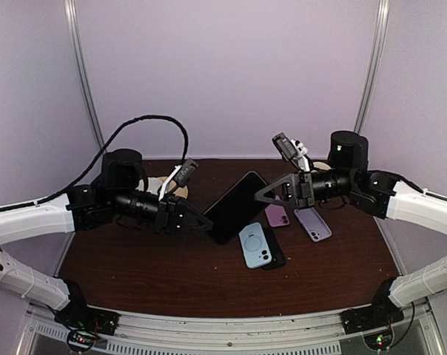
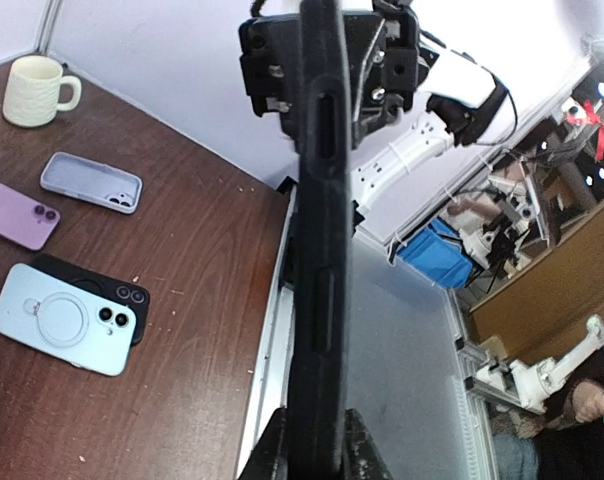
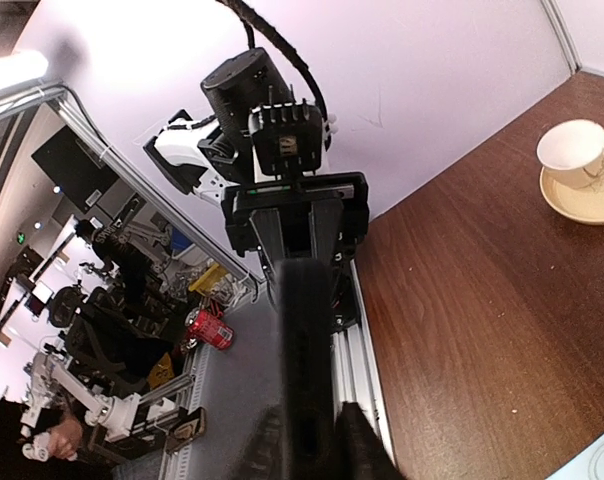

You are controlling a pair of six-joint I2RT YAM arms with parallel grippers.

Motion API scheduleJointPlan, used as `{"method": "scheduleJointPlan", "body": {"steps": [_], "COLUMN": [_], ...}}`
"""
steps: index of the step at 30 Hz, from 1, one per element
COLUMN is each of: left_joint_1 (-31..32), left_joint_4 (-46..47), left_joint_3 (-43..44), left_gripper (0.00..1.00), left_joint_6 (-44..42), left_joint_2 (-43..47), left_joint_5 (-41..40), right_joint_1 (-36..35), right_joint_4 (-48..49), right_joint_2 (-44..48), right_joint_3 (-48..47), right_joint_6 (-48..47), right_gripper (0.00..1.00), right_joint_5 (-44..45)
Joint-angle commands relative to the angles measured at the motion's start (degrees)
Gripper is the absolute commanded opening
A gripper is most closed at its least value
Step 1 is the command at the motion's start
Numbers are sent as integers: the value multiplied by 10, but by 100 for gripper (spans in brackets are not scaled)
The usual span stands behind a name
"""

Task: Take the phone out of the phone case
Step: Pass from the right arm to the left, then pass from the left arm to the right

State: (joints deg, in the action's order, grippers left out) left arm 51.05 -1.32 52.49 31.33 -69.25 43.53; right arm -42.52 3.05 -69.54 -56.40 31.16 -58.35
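A black phone in its black case (image 1: 234,207) hangs tilted above the table's middle, held at both ends. My left gripper (image 1: 201,220) is shut on its lower left end, my right gripper (image 1: 262,194) on its upper right end. In the left wrist view the phone (image 2: 317,250) shows edge-on, clamped between my fingers (image 2: 267,452) at the bottom, gripper (image 2: 314,455). In the right wrist view its edge (image 3: 304,340) runs up from my gripper (image 3: 304,445). I cannot tell phone from case along the edge.
On the table under the phone lie a light blue phone (image 1: 254,245) on top of a black one (image 1: 275,257), a purple phone (image 1: 277,214) and a lavender case (image 1: 313,223). A cup on a saucer (image 1: 168,186) stands behind the left arm, a cream mug (image 2: 37,90) near the right arm.
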Motion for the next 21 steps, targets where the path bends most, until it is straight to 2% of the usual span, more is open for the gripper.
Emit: {"method": "scheduleJointPlan", "body": {"steps": [1, 2, 3, 5, 8, 12, 17, 21], "left_joint_1": [-4, -4, -4, -4, -4, -5, -4, -4], "left_joint_4": [-34, -66, -104, -182, -291, -412, -494, -516], "left_joint_3": [24, 38, 64, 105, 171, 246, 306, 325], "left_gripper": [0, 0, 0, 0, 0, 0, 0, 0], "left_joint_6": [-34, -53, -78, -125, -193, -267, -331, -350], "left_joint_2": [-13, -15, -20, -28, -50, -90, -126, -145], "left_joint_5": [-24, -27, -29, -32, -27, 9, 27, 42], "right_joint_1": [-4, -4, -4, -4, -4, -5, -9, -20], "right_joint_4": [-38, -88, -139, -226, -324, -378, -397, -379], "right_joint_2": [38, 41, 43, 45, 37, 20, -1, -14], "right_joint_3": [-14, -25, -38, -63, -97, -118, -131, -134], "right_joint_6": [-29, -58, -92, -147, -210, -251, -273, -273], "right_gripper": [60, 78, 89, 98, 99, 99, 99, 92], "right_joint_5": [11, 23, 38, 70, 104, 114, 95, 54]}}
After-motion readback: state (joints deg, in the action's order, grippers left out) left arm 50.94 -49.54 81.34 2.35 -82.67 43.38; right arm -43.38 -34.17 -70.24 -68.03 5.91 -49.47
